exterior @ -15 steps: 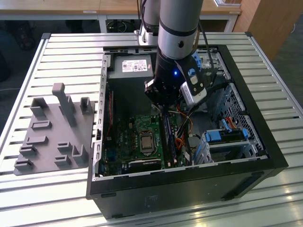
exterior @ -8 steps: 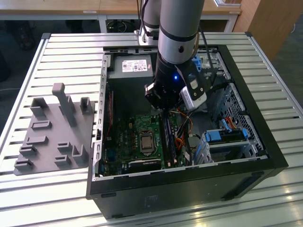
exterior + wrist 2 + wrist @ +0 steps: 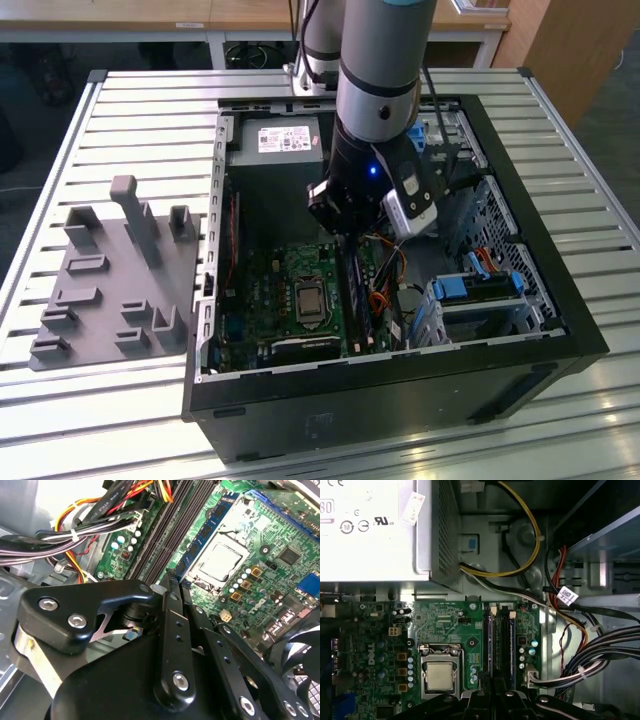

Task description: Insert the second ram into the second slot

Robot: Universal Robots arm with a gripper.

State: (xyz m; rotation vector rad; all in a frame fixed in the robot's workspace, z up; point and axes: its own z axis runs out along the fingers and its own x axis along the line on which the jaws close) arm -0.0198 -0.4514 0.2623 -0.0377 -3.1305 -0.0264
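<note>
On the slatted bench [image 3: 150,110] an open computer case [image 3: 400,410] lies on its side, with a grey moulded fixture [image 3: 110,290] just beside it at the exterior view's left. The arm [image 3: 380,70] reaches down into the case over the green motherboard [image 3: 265,290]. The tool [image 3: 167,586] is clenched, tips pressed together with nothing seen between them, low over the memory slots [image 3: 501,630]. The second ram [image 3: 490,645] stands edge-on in one of them, in line with the tool.
</note>
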